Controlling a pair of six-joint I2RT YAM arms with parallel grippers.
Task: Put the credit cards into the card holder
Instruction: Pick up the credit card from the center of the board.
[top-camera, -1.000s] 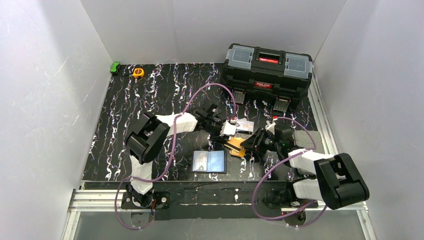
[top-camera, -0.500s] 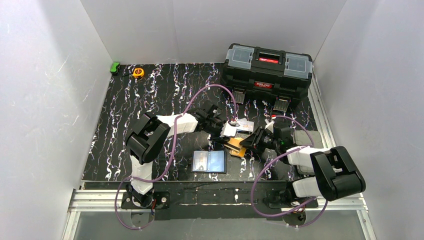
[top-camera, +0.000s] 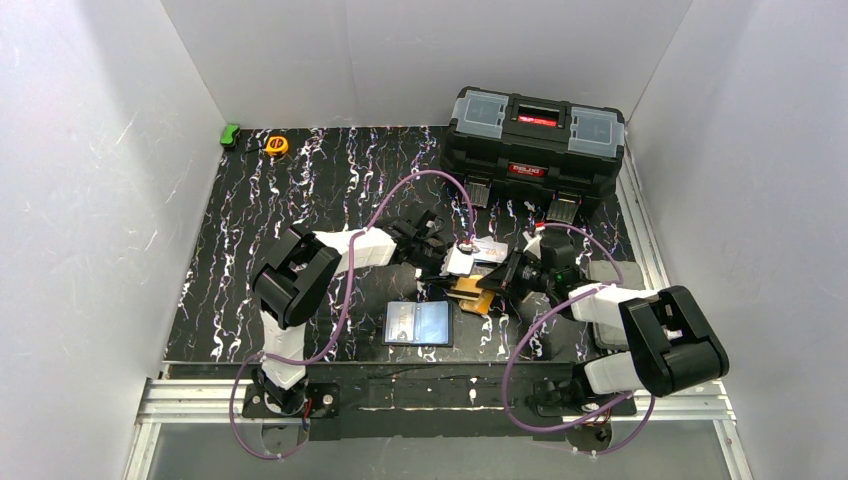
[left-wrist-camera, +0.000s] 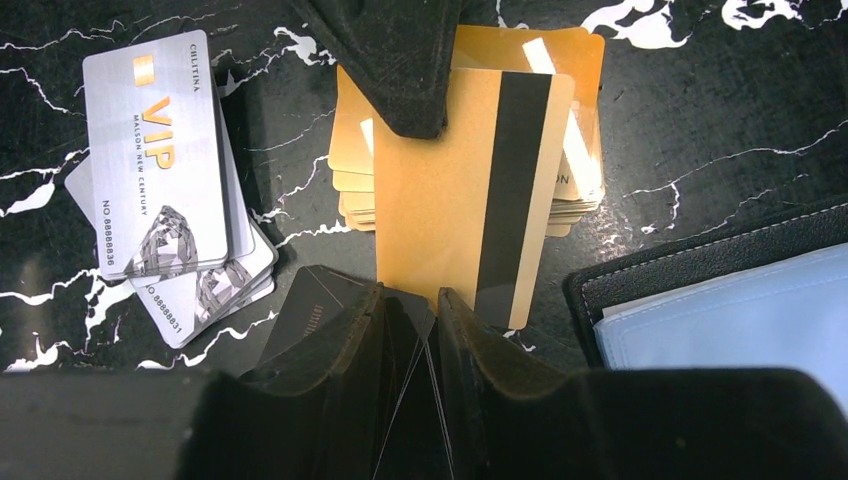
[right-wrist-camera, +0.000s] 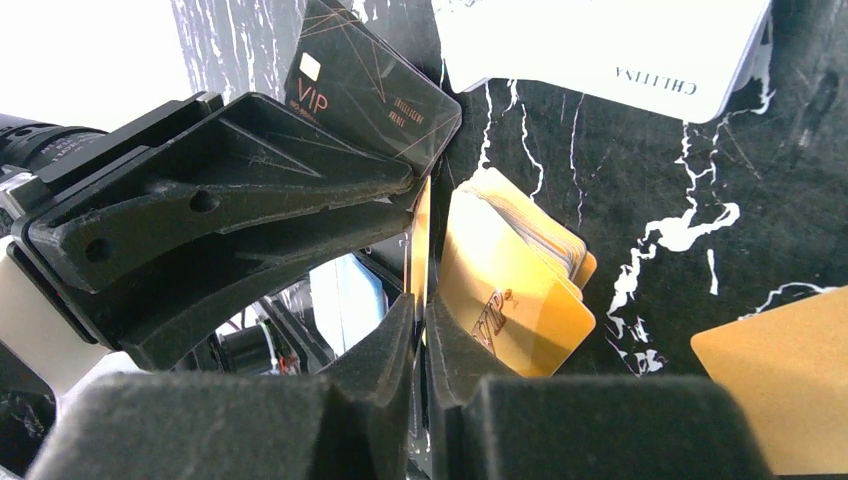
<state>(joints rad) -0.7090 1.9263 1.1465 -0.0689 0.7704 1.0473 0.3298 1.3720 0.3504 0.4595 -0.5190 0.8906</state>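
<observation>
One orange-yellow credit card (left-wrist-camera: 455, 190) with a black stripe is held broad side up between the two grippers. My left gripper (left-wrist-camera: 410, 300) is shut on its near end, above black cards on the table. My right gripper (right-wrist-camera: 420, 305) is shut on the same card (right-wrist-camera: 420, 235), its finger (left-wrist-camera: 400, 60) at the far end. Below lie a stack of orange-yellow cards (right-wrist-camera: 520, 290) and silver VIP cards (left-wrist-camera: 160, 170). The card holder (top-camera: 419, 323) lies open nearer the arm bases, its bluish sleeves up.
A large black toolbox (top-camera: 535, 140) stands at the back right. An orange tape measure (top-camera: 277, 145) and a small green object (top-camera: 230, 134) sit at the back left corner. White walls enclose the black marbled table (top-camera: 300, 220). Another orange-yellow card (right-wrist-camera: 780, 380) lies apart.
My right gripper has moved left toward the left gripper and closed on the orange-yellow card. The left gripper has barely moved.
</observation>
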